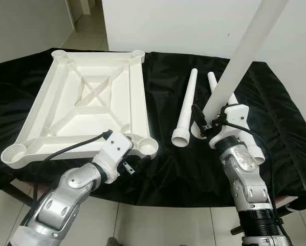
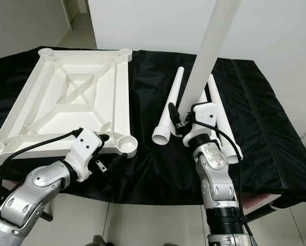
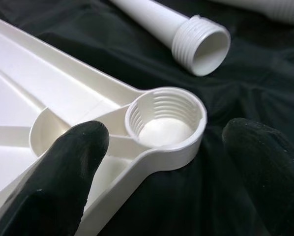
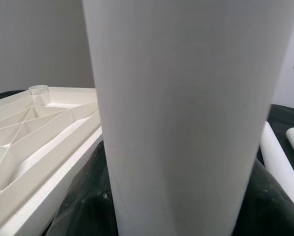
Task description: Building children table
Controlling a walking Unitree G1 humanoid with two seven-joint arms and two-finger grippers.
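From the head views, the right gripper (image 1: 208, 124) clamps a table leg (image 1: 240, 60) upright, beside the upturned tabletop (image 1: 81, 102) on black cloth (image 1: 163, 174); no leg looks fitted yet. Left wrist view: the left gripper (image 3: 166, 167), fingers spread, straddles a threaded corner socket (image 3: 165, 123). White walls behind.

A bench (image 1: 158, 174) draped in black cloth (image 1: 163, 92) carries the parts. A white tabletop (image 1: 81, 102) lies upside down on its left half, ribbed underside up. Just to the right lie loose white legs (image 1: 186, 107), threaded ends toward the near edge.
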